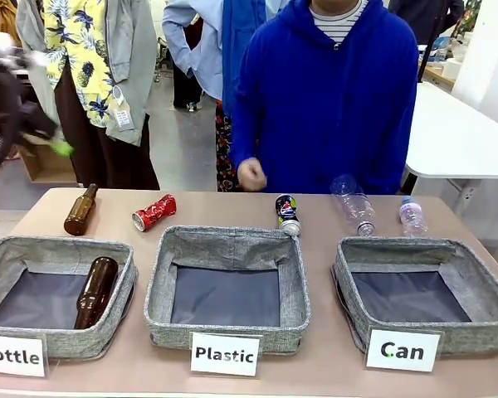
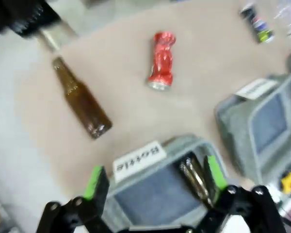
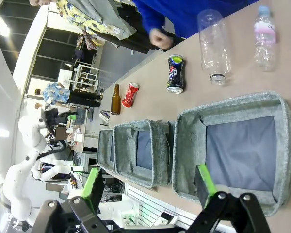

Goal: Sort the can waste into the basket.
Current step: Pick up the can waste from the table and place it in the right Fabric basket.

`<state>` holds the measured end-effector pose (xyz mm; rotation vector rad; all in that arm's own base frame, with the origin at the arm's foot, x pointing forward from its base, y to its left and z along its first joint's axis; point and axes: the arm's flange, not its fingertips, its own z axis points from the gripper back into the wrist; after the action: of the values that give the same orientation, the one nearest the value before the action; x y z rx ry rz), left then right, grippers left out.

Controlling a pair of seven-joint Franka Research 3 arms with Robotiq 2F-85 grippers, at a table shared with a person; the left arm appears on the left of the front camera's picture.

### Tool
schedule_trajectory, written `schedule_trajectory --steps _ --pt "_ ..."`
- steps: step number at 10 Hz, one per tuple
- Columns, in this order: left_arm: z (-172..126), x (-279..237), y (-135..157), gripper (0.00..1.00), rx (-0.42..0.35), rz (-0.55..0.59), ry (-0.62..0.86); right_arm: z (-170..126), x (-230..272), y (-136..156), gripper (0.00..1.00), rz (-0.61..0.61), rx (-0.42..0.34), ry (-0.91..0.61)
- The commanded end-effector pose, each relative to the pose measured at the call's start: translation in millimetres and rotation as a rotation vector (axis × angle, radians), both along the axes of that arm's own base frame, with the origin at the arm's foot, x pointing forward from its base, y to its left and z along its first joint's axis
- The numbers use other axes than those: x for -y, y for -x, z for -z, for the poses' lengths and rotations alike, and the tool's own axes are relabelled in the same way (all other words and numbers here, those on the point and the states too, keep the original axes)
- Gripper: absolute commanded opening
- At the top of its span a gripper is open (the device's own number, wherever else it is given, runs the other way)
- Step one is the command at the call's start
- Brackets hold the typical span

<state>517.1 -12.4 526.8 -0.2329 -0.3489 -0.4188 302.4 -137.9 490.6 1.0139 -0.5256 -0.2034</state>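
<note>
You see the crushed, shiny red can [image 1: 153, 212] lying slantwise, silver mouth near-left. The dark can [image 1: 287, 214] lies lengthwise, silver end toward the robot. The left gripper [image 2: 155, 177] and right gripper [image 3: 149, 184] are both spread, holding nothing.

Black jointed fingers with bright green pads [image 2: 94, 180] are carried by the left gripper [image 2: 155, 177] and the right gripper [image 3: 149, 184]. The left arm [image 3: 17, 170] is built of white rounded segments. A blue hooded top [image 1: 349, 116] over a striped shirt [image 1: 336, 21] is worn by the person [image 1: 315, 141].

Beyond the tan counter [image 1: 224, 211] lies a pale grey floor [image 1: 183, 141]; a white rectangular table [image 1: 461, 133] stands at far right.
</note>
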Motion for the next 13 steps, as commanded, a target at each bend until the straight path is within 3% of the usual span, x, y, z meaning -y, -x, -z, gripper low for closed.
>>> schedule_trajectory --steps 1,5,7,10,13 --pt "25.1 37.2 -58.9 1.0 -0.071 0.079 -0.19 0.9 1.3 -2.3 1.0 -0.006 0.035 -0.012" --pt "102.5 105.1 -127.0 1.0 0.002 0.239 -0.271 0.9 1.3 -2.3 1.0 -0.006 0.035 -0.012" --pt "136.4 114.1 -136.2 1.0 -0.027 0.343 -0.221 0.9 1.3 -2.3 1.0 -0.006 0.035 -0.012" --pt "186.0 121.8 -139.6 1.0 -0.045 0.362 -0.202 0.9 1.3 -2.3 1.0 -0.006 0.035 -0.012" --pt "216.2 138.3 -138.7 1.0 -0.106 0.409 -0.195 0.9 1.3 -2.3 1.0 -0.006 0.035 -0.012"
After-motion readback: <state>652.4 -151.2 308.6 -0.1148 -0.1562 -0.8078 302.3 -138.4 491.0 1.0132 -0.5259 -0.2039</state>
